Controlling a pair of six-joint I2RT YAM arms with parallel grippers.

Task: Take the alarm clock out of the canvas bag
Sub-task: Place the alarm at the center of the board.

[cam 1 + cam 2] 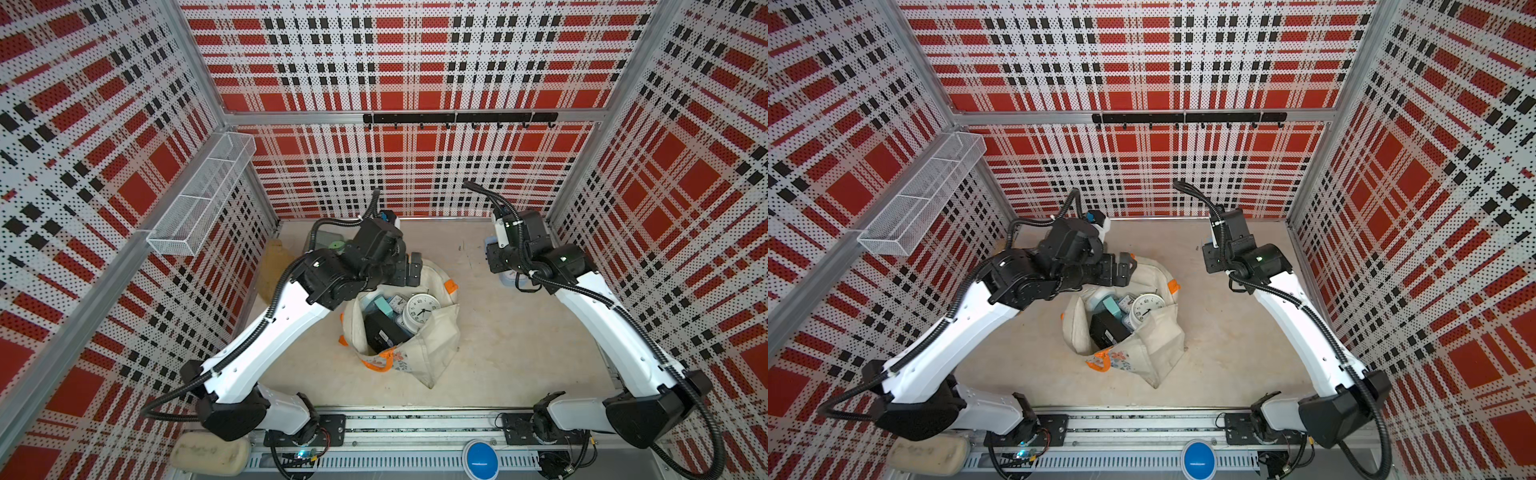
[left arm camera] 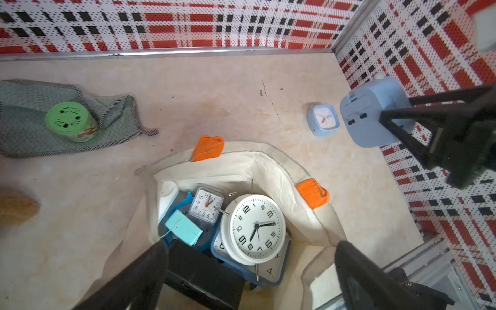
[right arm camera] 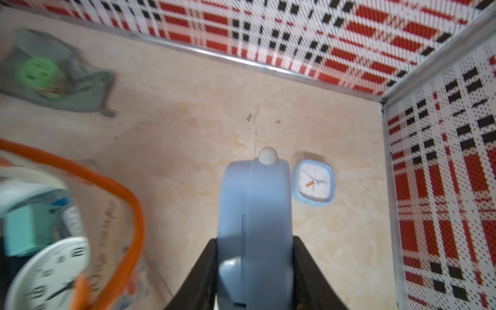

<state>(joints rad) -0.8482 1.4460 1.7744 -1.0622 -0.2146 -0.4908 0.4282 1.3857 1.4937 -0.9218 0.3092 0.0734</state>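
Observation:
The cream canvas bag (image 1: 436, 345) with orange handles (image 3: 128, 204) stands open mid-table. Inside lie a round white alarm clock (image 2: 256, 228), a small clear square clock (image 2: 206, 205), a blue square clock (image 2: 271, 271), a teal box (image 2: 183, 227) and a black box (image 2: 204, 276). My left gripper (image 2: 252, 246) hangs open above the bag's mouth, touching nothing. My right gripper (image 3: 255, 239) is shut on a light blue alarm clock (image 3: 255, 201), held in the air over the table to the right of the bag. A smaller blue clock (image 3: 315, 182) lies on the table below it.
A grey-green cloth (image 2: 26, 139) with a green-lidded jar (image 2: 71, 120) on it lies at the back left. A brown object (image 1: 274, 266) rests against the left wall. A mesh basket (image 1: 203, 195) hangs on that wall, and a hook rail (image 1: 457, 118) on the back wall.

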